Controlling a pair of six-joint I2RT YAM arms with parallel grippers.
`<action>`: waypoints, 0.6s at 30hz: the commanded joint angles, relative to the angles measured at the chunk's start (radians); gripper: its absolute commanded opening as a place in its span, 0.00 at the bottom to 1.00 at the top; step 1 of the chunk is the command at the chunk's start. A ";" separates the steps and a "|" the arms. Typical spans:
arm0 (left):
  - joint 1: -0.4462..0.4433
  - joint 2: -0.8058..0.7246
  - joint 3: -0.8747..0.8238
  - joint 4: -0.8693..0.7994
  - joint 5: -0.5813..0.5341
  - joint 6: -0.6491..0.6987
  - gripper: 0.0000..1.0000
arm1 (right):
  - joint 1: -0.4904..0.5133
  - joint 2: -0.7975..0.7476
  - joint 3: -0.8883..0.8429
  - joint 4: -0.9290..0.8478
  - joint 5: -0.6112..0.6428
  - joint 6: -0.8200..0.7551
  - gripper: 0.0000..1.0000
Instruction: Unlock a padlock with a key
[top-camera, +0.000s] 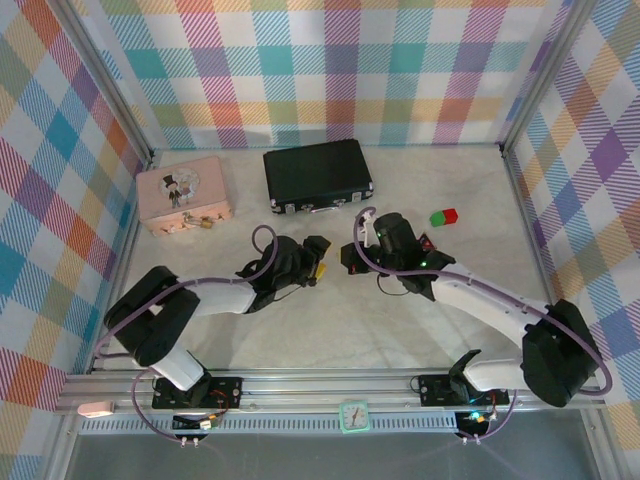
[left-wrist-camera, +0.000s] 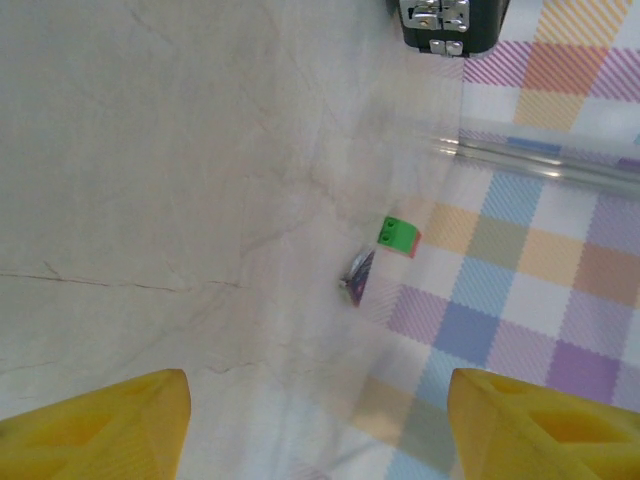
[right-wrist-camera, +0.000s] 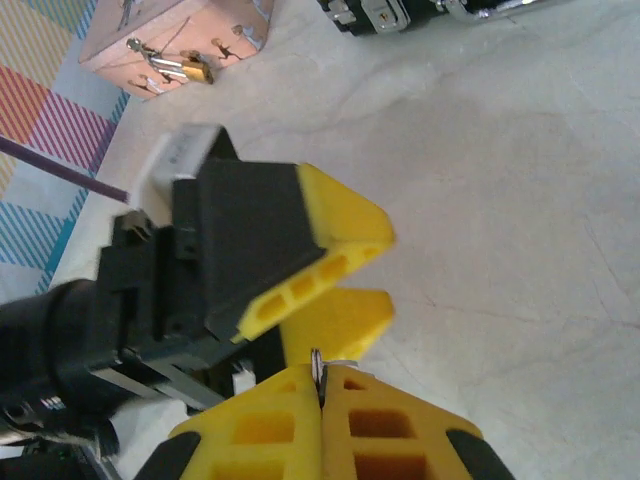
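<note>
The padlock (right-wrist-camera: 188, 69) is seen hanging on the front face of the pink box (right-wrist-camera: 170, 25), its brass body lying against the pink wall. The key (right-wrist-camera: 317, 368) is found well apart from the pink box, to its right and nearer the arm bases. Only a thin silver edge of it is shown, pinched in the seam between the yellow fingers of the right gripper (right-wrist-camera: 322, 395), which is clenched on it. The left gripper (right-wrist-camera: 365, 278) is held just beside that tip, on the side toward the pink box, with its jaws spread and nothing between them. The bare table (left-wrist-camera: 150, 180) is seen through the gap in the left wrist view. A black case (top-camera: 318, 175) is set just to the right of the pink box, at the back. A green-and-red block (top-camera: 443, 217) is placed farther right of the pink box, beyond both grippers.
</note>
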 joint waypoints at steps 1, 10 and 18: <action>-0.015 0.020 -0.016 0.185 0.025 -0.196 0.68 | -0.008 0.031 0.001 0.097 -0.016 -0.047 0.00; -0.021 -0.018 -0.036 0.194 -0.015 -0.265 0.66 | -0.014 0.074 -0.020 0.175 -0.044 -0.050 0.00; -0.020 -0.006 -0.037 0.248 -0.027 -0.296 0.58 | -0.014 0.098 -0.030 0.207 -0.077 -0.035 0.00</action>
